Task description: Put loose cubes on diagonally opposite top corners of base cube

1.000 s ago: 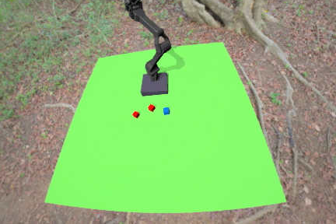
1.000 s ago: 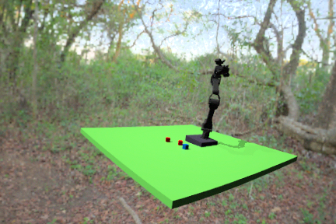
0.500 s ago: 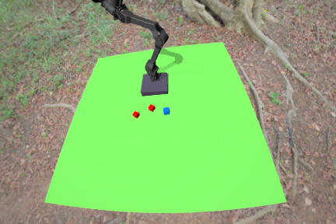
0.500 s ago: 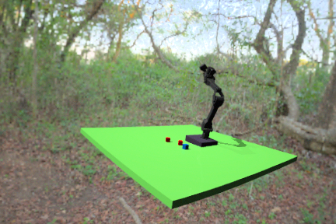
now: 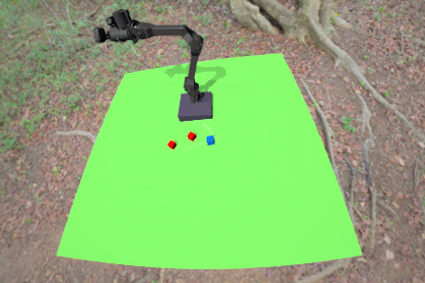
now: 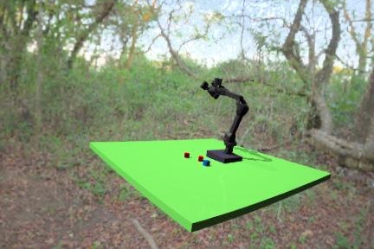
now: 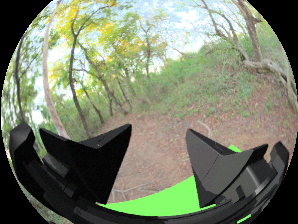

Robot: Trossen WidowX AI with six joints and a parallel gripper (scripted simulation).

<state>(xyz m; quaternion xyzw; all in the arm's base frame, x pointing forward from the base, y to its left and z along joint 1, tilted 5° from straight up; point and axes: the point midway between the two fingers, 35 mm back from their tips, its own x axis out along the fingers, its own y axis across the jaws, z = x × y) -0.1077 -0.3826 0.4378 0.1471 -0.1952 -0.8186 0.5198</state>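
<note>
Two red cubes lie apart on the green table: one red cube (image 5: pixel 171 144) (image 6: pixel 187 155) farther out, the other red cube (image 5: pixel 191 136) (image 6: pixel 201 158) between it and the blue cube. The single blue cube (image 5: pixel 211 141) (image 6: pixel 206 163) sits on the table, with nothing on top of it. My gripper (image 5: pixel 99 34) (image 6: pixel 203 85) (image 7: pixel 158 131) is raised high above the table, out to the side and well away from all three cubes. In the wrist view its two black fingers stand apart with nothing between them. No cube shows in the wrist view.
The dark base block (image 5: pixel 195 107) (image 6: pixel 223 156) of the arm stands on the green table (image 5: pixel 212 210) (image 6: pixel 173 194) close behind the cubes. A strip of the table's edge shows low in the wrist view (image 7: pixel 160 202). Trees and leafy ground surround the table.
</note>
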